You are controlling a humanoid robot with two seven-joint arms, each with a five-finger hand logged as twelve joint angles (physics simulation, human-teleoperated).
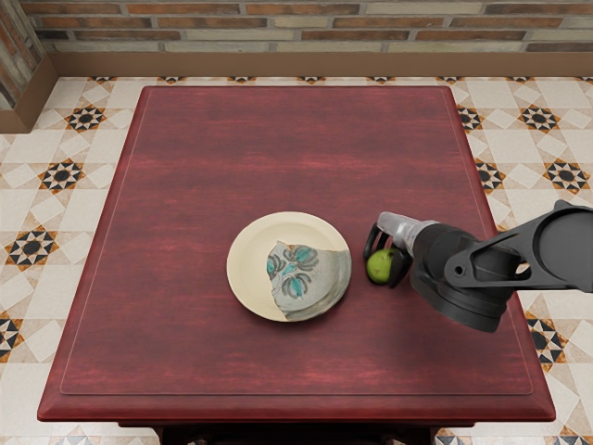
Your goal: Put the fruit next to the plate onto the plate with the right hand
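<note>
One green fruit (381, 265), small and round with a yellowish sheen, sits just to the right of the plate (243, 258), close to its rim but not touching it and not on it. The right hand (393, 252) is closed around this fruit: dark fingers (371, 243) curl over the side facing the plate, and more of the hand wraps the side away from the plate, so only the middle of the green skin shows between them. Whether the fruit rests on the desk (278, 139) or is raised a little off it cannot be told from this view. The right arm (500, 264) reaches the fruit from the far right of the plate, with a silver wrist segment just behind the hand and then a bulky black joint and forearm that runs out of the picture. The plate itself is cream, with a grey patch bearing a teal flower pattern over its lower right part, and nothing lies on it. It stands near the middle of the dark red wooden desk. Beyond the desk, a patterned tiled floor (56, 176) spreads on both sides of the plate, and a brick wall (278, 23) runs behind it.
</note>
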